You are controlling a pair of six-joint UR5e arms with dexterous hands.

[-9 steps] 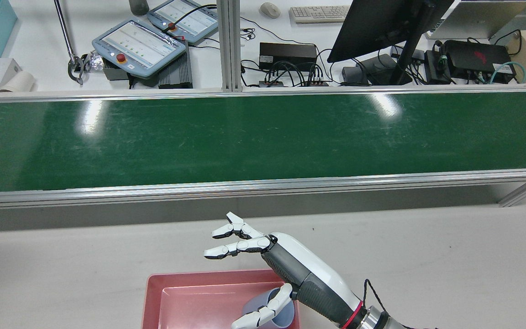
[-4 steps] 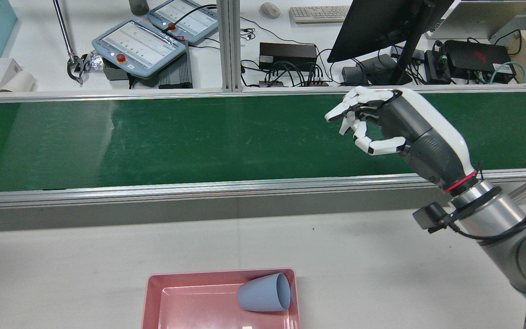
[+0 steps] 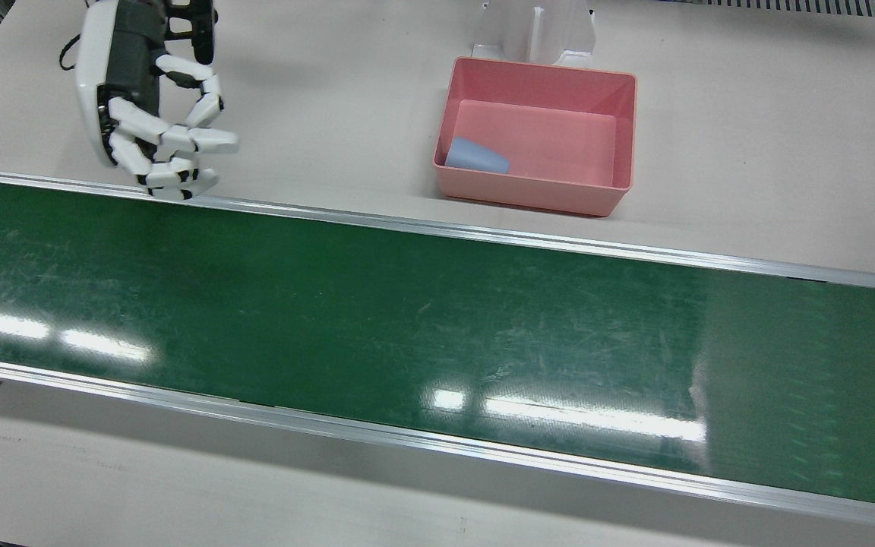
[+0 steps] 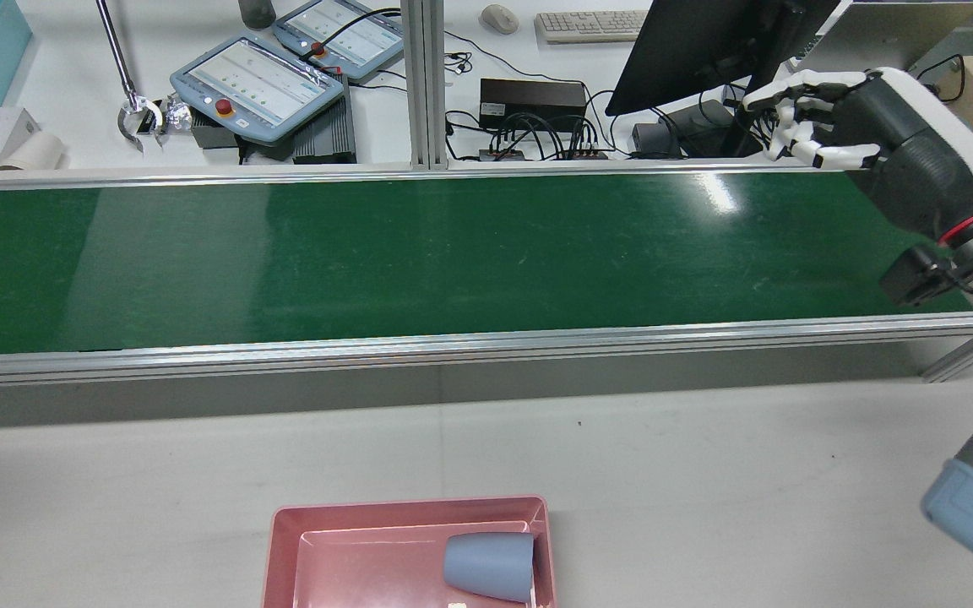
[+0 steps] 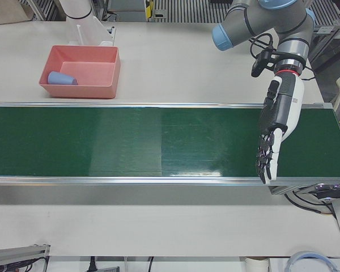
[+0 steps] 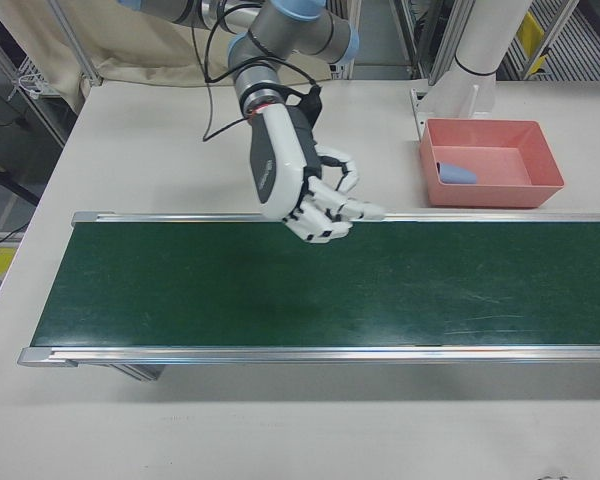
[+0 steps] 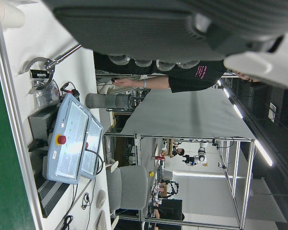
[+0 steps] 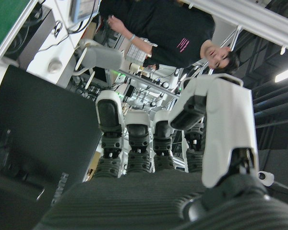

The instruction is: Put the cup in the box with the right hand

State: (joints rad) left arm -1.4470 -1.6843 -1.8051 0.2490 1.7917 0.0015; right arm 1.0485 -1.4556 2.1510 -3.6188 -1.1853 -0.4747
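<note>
The blue-grey cup (image 4: 486, 564) lies on its side inside the pink box (image 4: 284, 540), against its right wall in the rear view. It also shows in the front view (image 3: 477, 156) and the right-front view (image 6: 455, 174). My right hand (image 4: 841, 127) is empty, fingers loosely curled and apart, raised over the far right part of the belt, well away from the box. It also shows in the front view (image 3: 153, 114) and the right-front view (image 6: 300, 185). My left hand (image 5: 272, 136) hangs with straight fingers over the belt's end, holding nothing.
A long green conveyor belt (image 4: 453, 253) with metal rails crosses the station between the box and the operators' desk. A monitor (image 4: 706, 51), teach pendants (image 4: 258, 80) and cables lie beyond it. A white pedestal (image 3: 536, 30) stands right behind the box (image 3: 536, 194).
My right hand let go of the cup in the box, then rose and swung away to the right over the belt. The cup rolled a little inside the box.
</note>
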